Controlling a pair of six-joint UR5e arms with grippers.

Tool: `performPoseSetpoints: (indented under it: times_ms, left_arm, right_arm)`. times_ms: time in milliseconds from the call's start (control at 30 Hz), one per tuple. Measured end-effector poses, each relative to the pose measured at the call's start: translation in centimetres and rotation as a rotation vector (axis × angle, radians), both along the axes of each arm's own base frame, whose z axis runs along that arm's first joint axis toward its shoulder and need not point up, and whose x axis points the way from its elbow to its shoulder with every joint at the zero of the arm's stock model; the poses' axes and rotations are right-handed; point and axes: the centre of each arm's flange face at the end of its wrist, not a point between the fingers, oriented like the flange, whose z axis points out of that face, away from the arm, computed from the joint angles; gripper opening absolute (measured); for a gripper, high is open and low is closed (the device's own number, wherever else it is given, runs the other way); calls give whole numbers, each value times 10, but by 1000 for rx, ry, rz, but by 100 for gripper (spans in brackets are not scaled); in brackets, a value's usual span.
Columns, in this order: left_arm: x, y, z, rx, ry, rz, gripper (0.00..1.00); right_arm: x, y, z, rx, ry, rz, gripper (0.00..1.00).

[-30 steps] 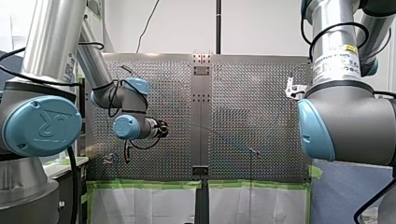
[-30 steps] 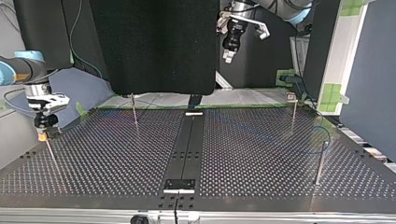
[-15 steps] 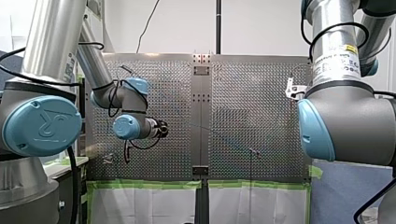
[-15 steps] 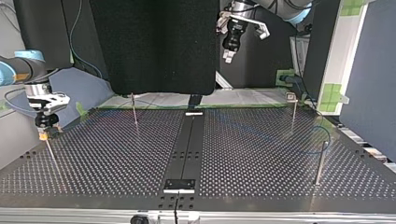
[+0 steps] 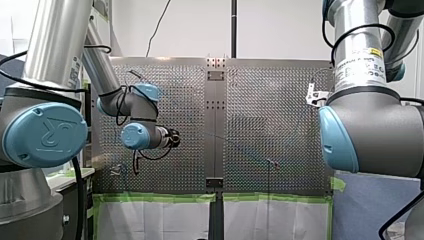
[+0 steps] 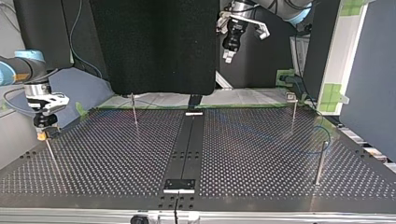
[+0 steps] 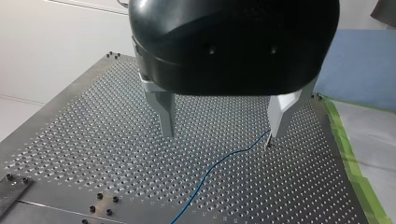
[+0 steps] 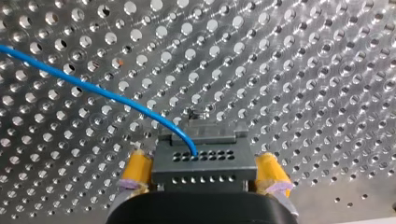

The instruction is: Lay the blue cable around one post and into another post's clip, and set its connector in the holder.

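Note:
In the right wrist view the blue cable (image 8: pixel 93 91) runs into a grey connector block (image 8: pixel 205 170) that sits between my right gripper's (image 8: pixel 203 158) yellow pads (image 8: pixel 136 169). The pads flank the block, jaws closed on it. In the top view this gripper (image 6: pixel 43 134) hovers at the tip of a thin post (image 6: pixel 50 154) at the left. My left gripper (image 7: pixel 221 135) is open and empty, high above the table (image 7: pixel 93 140). Below it the cable (image 7: pixel 219 163) lies on the plate and reaches a small post (image 7: pixel 267 142) under one metal finger.
Three more thin posts (image 6: pixel 134 109) (image 6: pixel 293 112) (image 6: pixel 320 163) stand on the perforated table (image 6: pixel 116 154). A black strip (image 6: pixel 189 140) runs down its middle. Green tape (image 5: pixel 155 198) marks the near edge in the front view. My left gripper (image 6: pixel 228 53) hangs high at the back.
My right gripper has stayed in the same place, near the post's tip. The left arm has not moved.

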Motion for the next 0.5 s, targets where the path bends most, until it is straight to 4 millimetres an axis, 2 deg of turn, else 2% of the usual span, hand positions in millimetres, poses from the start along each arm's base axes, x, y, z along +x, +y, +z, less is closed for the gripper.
performPoseSetpoints:
  times_ms: [500]
  left_arm:
    - [0,0,0,0,0,0,98]
  right_arm:
    - [-2,-1,0,1,-2,-24,100]
